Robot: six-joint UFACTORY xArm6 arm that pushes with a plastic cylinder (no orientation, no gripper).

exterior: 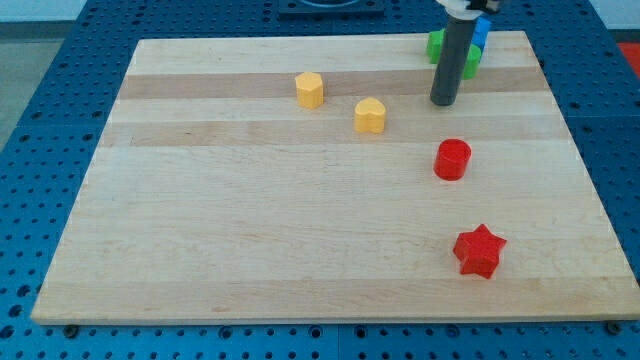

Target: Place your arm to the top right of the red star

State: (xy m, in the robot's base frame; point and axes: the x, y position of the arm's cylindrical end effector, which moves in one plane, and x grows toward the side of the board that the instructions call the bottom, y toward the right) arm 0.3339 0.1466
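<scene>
**Tip up top, star down low**

You've got my tip (443, 102) near the view's top right, empty, just above the red cylinder block (452, 159). The red star block (479, 250) sits well below, near the wooden board (250, 240)'s bottom right.

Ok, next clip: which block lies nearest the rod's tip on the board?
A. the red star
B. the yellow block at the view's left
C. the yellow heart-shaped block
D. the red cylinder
D: my tip rests on the board just above the red cylinder, with a small gap between them, while the red star sits much lower and both yellow blocks lie off to the view's left.
</scene>
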